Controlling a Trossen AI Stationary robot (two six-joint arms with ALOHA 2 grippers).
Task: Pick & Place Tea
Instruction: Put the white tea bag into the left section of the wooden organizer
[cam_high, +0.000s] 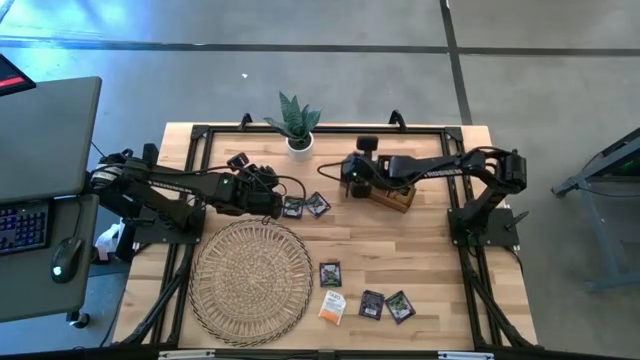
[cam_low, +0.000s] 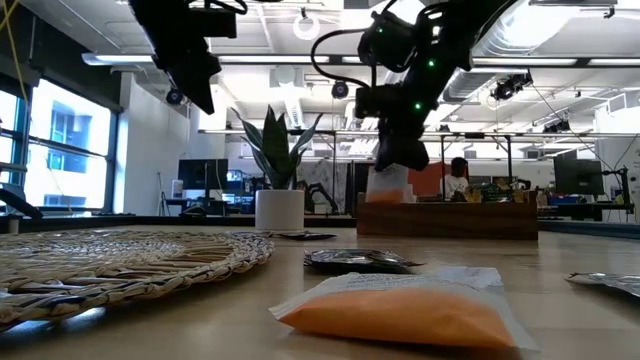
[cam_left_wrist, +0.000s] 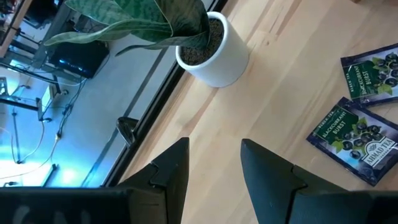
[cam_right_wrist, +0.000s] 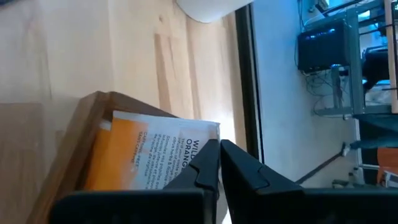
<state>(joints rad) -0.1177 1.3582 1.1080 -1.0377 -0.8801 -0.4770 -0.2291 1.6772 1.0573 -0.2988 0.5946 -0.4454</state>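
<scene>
High view shows me the wooden table (cam_high: 420, 250) with the woven mat (cam_high: 250, 282) at near left, the wooden tray (cam_high: 393, 196) at far centre-right, and loose tea sachets: two dark ones (cam_high: 305, 206) at the middle, four more (cam_high: 365, 299) near the front edge. My right gripper (cam_right_wrist: 219, 163) hangs right over the tray, its fingers pinched on the top edge of an orange sachet (cam_right_wrist: 146, 158) that stands upright with its lower end inside the tray, so I judge the coming move is a straight drop and release. My left gripper (cam_left_wrist: 214, 168), fingers spread and empty, hovers just left of the two dark sachets, clearly the nearer arm to them.
</scene>
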